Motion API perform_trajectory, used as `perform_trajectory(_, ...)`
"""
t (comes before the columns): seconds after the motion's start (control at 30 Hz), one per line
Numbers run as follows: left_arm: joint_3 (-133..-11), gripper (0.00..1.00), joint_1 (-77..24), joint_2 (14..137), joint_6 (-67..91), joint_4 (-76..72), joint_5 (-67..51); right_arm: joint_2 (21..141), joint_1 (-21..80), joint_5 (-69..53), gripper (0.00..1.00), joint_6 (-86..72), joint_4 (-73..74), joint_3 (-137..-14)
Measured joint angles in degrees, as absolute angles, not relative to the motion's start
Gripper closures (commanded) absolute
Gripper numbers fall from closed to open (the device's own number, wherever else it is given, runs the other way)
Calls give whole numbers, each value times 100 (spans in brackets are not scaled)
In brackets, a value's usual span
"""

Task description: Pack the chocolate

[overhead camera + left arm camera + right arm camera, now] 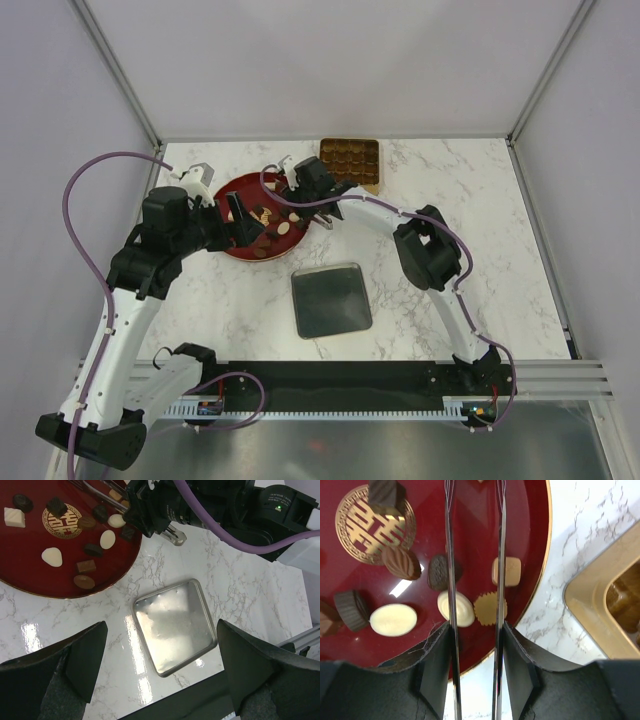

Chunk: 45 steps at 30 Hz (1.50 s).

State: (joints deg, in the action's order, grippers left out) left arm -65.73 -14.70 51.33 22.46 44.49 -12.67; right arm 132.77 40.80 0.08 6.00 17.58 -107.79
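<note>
we reckon the chocolate (401, 562) is light, brittle, slick, so pinch one piece softly across its sides; right gripper (475, 500) jaws narrowly spread, left gripper (161, 625) jaws wide apart.

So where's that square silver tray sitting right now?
In the top view, the silver tray lies flat on the marble table near its middle, just on the near side of the red dish and not touching it.
</note>
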Motion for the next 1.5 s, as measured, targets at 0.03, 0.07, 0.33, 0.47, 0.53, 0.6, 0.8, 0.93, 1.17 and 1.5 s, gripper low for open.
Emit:
perform_trajectory(0.03,-6573,1,-1470,5133,2246,4447,-1264,13312,4086,-14,50,602,1741,-10851)
perform_trajectory(0.07,-6573,1,-1470,5133,2246,4447,-1264,13347,4088,-25,49,604,1734,-10901)
perform_trajectory(0.33,-6573,1,-1470,5137,2246,4449,-1262,13594,4095,-143,57,607,1728,-11179)
perform_trajectory(0.47,-6573,1,-1470,5151,2246,4449,-1262,13594,4099,-191,65,609,1732,-11181)
perform_trajectory(0.53,-6573,1,-1470,5159,2246,4449,-1264,13592,4101,-217,69,600,1739,-11181)
perform_trajectory(0.6,-6573,2,-1470,5164,2246,4449,-1262,13570,4101,-259,70,587,1743,-11179)
perform_trajectory(0.8,-6573,1,-1470,5164,2246,4449,-1262,13170,4095,-460,73,419,1785,-11089)
perform_trajectory(0.93,-6573,1,-1470,5164,2246,4451,-1264,12715,4029,-591,73,263,1726,-11041)
perform_trajectory(1.17,-6584,1,-1470,5162,2246,4451,-1267,12149,3406,-346,73,174,1568,-11039)
perform_trajectory(1.5,-6587,1,-1470,5166,2246,4453,-1267,12248,1903,362,73,91,1636,-11006)
